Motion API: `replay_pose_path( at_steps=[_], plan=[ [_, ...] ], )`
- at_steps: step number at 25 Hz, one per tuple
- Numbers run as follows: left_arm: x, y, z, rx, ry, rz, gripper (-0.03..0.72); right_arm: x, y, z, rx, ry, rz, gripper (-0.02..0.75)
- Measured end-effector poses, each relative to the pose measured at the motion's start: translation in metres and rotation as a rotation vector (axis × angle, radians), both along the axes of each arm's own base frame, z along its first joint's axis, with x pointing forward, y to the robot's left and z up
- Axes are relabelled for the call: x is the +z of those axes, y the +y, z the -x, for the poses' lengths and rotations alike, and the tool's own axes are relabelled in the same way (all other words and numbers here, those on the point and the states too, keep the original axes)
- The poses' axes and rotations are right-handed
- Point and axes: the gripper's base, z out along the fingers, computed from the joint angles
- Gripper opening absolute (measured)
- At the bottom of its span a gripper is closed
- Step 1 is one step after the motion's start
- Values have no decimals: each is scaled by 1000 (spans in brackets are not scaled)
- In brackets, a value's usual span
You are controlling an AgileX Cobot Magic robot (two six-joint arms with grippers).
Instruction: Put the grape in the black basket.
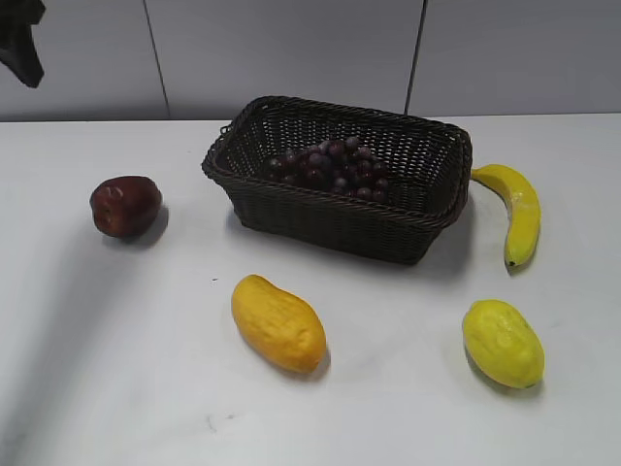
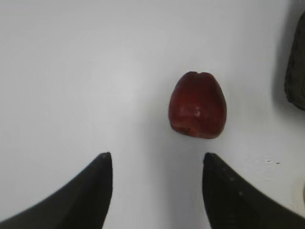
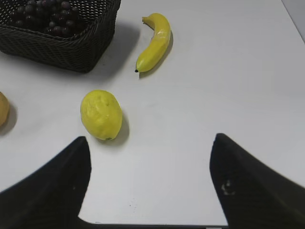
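**No readable text in view**

Nothing in any of the three views is showing lettering, labels, brand marks, numbers or signs. The fruit, the woven basket, the white table and the wall panels are all appearing plain and unmarked.

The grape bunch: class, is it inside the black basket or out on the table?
Inside. The grape bunch lies on the floor of the black basket, enclosed by its woven walls.
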Motion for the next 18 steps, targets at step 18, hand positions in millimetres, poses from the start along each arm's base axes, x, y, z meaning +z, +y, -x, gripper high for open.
replay_pose_path(
  at_steps=[18],
  plan=[
    [-30,42,142,108,167,-53,553,0,0,0,0,0,0,590]
  ],
)
